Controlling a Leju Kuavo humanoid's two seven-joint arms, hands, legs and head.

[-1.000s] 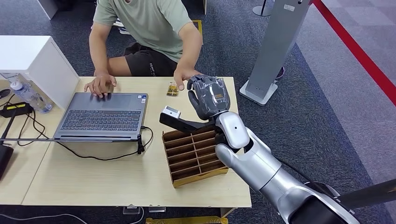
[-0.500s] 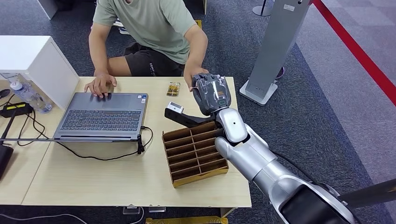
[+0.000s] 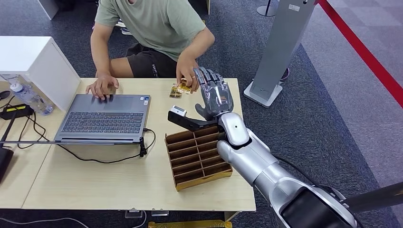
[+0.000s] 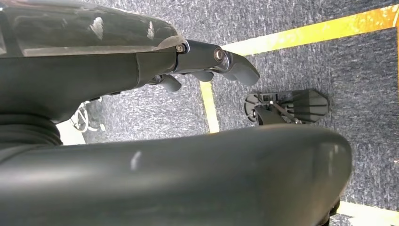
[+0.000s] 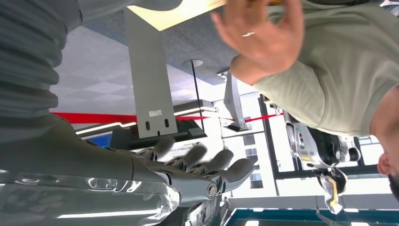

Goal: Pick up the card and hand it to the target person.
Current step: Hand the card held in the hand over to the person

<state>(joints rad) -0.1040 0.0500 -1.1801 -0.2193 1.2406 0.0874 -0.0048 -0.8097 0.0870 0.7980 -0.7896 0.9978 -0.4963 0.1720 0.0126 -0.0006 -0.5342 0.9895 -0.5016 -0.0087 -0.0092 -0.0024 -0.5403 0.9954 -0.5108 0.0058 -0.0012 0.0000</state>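
Handover looks basically done from where I'm standing: the card (image 3: 186, 87) is pinched in the person's hand (image 3: 186, 76) over the far edge of the table (image 3: 95, 180), not in the robot's anymore. There's another small yellowish card (image 3: 175, 90) lying flat on the table right next to it, just beside the laptop (image 3: 104, 118), so I'd say the one in the person's fingers is the delivered one, but that's my guess. The right hand (image 3: 214, 95) is raised above the table with its fingers (image 3: 207, 78) spread wide and pointing up toward the person, holding nothing. The fingertips sit very close to the person's hand and the card; I can't tell if they're actually touching. The right wrist camera backs this up, fingers (image 5: 221, 162) fanned apart with open air between them and the person's hand (image 5: 261, 35) beyond. The wooden slotted card holder (image 3: 197, 159) sits under the forearm. What's left, I reckon, is just pulling the arm back. The left hand (image 4: 202, 61) hangs down by the carpet with fingers curled inward and nothing in them that I can see.
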